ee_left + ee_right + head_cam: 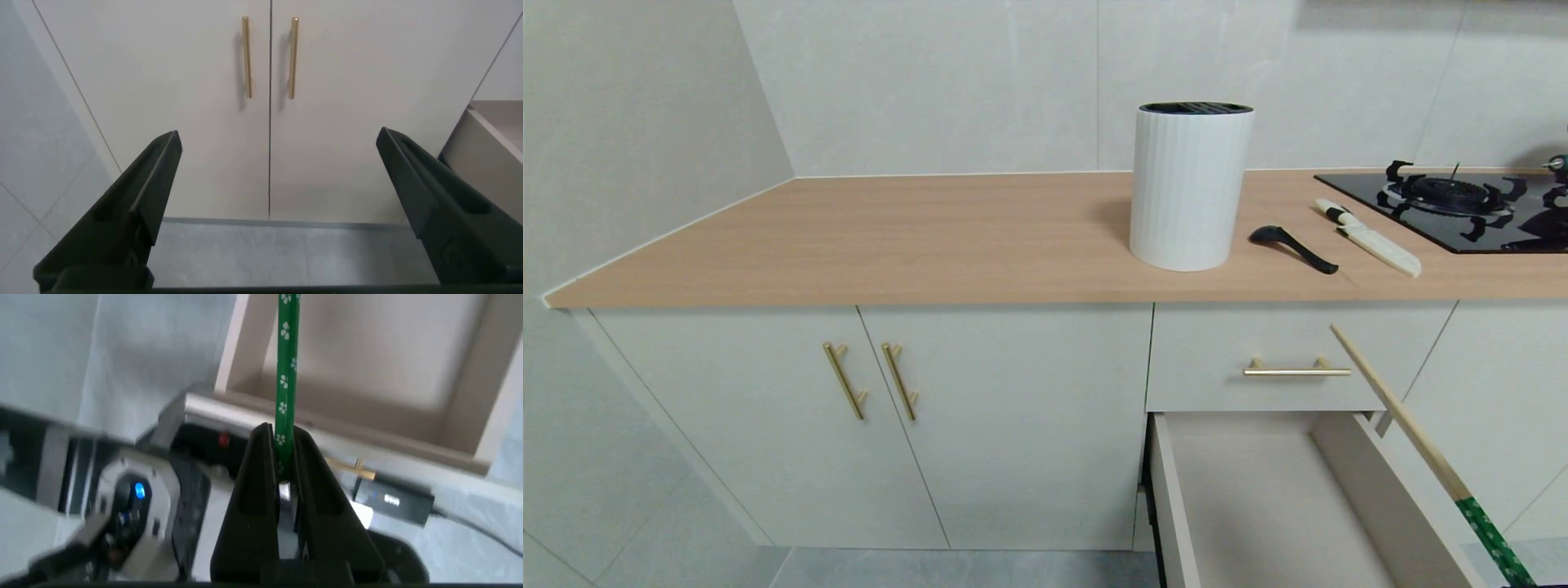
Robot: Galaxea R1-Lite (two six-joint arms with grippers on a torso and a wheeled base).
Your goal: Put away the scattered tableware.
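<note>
- Our right claw (pixel 282 449) clamps the green-patterned end of a long wooden chopstick (pixel 1401 412), which slants above the open pale drawer (pixel 1168 490).
- Our left claw (pixel 278 139) gapes wide, holding nothing.
- A black plastic spoon (pixel 1290 243) and a white knife (pixel 1372 239) lie near the wooden table's (pixel 931 237) front right edge.

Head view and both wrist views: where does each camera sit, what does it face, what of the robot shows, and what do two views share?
Head view: on the head, looking forward and down at countertop, cabinet doors and open drawer.
Left wrist view: on the left wrist, facing the cabinet doors; the open left gripper frames them.
Right wrist view: on the right wrist, looking into the drawer; right gripper shut on a chopstick.
Shared: head and right wrist views both show chopstick and drawer.
</note>
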